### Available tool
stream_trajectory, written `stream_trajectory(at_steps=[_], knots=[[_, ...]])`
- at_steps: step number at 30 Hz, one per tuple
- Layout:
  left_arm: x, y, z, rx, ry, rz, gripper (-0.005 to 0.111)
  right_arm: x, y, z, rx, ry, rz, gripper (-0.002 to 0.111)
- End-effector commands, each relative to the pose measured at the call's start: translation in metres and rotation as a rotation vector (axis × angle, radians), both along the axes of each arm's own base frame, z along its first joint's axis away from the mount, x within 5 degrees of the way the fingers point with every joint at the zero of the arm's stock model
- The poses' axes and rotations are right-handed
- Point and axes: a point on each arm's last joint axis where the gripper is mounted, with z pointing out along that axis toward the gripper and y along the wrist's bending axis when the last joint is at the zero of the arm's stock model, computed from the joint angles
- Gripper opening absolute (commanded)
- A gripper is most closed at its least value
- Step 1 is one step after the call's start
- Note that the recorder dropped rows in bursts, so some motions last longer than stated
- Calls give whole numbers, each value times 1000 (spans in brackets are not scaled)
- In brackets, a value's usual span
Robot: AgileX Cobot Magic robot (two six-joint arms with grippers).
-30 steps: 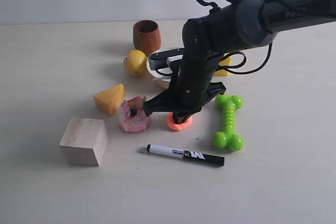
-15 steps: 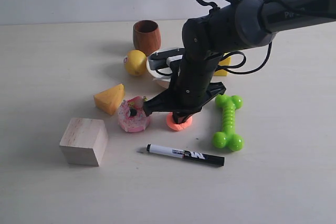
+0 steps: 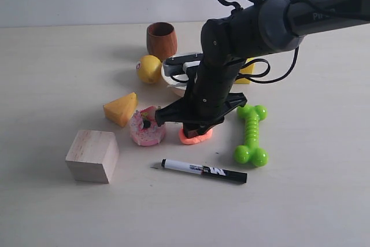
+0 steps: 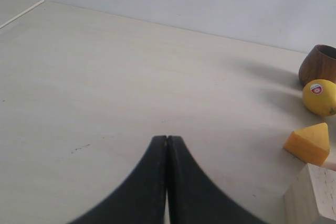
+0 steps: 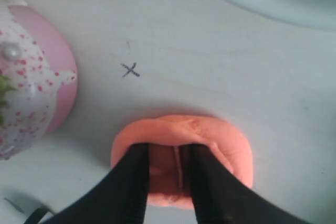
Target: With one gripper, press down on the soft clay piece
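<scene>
The soft clay piece is a salmon-orange lump on the table, squashed flat under my right gripper. In the right wrist view the clay is dented, and the right gripper has both black fingertips sunk into its top. The fingers stand a little apart, open, with a creased hollow of clay between them. My left gripper is shut with nothing in it, over bare table far from the clay, and is out of the exterior view.
The pink cake toy sits just left of the clay. A black marker lies in front, a green bone toy to the right. A cheese wedge, wooden block, lemon, wooden cup and white bowl stand around.
The right gripper has opened slightly in the clay. The clay has gone from a rounder disc to a flatter, wider shape.
</scene>
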Motion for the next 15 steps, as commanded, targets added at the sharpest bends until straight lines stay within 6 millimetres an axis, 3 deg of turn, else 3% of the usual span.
stream_trajectory(at_steps=[1, 15], knots=[[0, 0, 0, -3, -5, -6, 0, -2, -2, -12, -23, 34, 7, 32], [0, 0, 0, -3, -5, -6, 0, 1, -4, 8, -27, -44, 44, 28]])
